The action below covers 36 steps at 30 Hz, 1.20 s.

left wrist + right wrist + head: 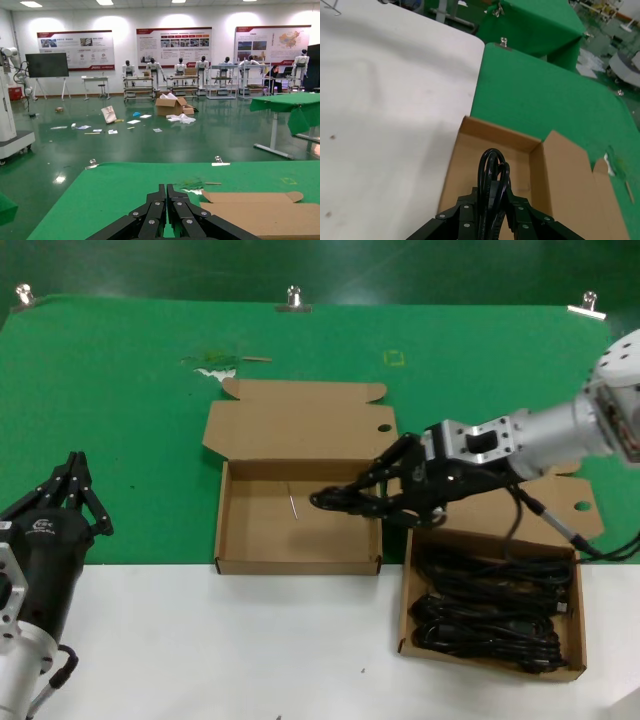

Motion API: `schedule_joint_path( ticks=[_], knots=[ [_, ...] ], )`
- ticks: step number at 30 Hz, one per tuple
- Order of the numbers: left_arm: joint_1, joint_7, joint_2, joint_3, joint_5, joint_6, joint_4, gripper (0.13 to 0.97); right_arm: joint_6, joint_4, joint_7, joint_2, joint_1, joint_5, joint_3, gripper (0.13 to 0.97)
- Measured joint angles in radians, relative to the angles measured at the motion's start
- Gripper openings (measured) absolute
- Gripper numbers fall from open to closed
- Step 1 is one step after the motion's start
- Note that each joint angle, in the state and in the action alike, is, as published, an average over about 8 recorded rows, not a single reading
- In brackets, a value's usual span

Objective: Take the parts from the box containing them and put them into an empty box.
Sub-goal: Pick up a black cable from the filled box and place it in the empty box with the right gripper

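Observation:
The empty box lies open at the table's middle, a pale sliver on its floor. To its right, the box containing the parts holds several coiled black cables. My right gripper reaches over the empty box's right wall, shut on one coiled cable. In the right wrist view that cable's loop sticks out past the right gripper, above the empty box's floor. My left gripper is parked at the lower left, shut and holding nothing, as the left wrist view also shows.
Green cloth covers the far half of the table and white surface the near half. The empty box's lid flap lies flat behind it. Small scraps lie on the cloth farther back.

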Motion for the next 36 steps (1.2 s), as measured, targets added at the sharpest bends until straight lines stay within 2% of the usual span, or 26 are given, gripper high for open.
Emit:
schedule_joint_path(
  ticks=[13,27,31,36],
  knots=[
    [0.000,0.000,0.000,0.000,0.000,0.000,0.000,0.151,0.160,-0.007,-0.055,-0.105,-0.017,0.019,0.022,0.238],
    [0.000,0.000,0.000,0.000,0.000,0.000,0.000,0.151,0.292,-0.006,-0.116,-0.175,-0.054,0.045,0.029,0.238],
    [0.000,0.000,0.000,0.000,0.000,0.000,0.000,0.151,0.321,0.006,-0.129,-0.185,-0.070,0.103,-0.014,0.238],
    [0.000,0.000,0.000,0.000,0.000,0.000,0.000,0.151,0.356,0.030,-0.138,-0.190,-0.098,0.238,-0.144,0.238]
  ],
)
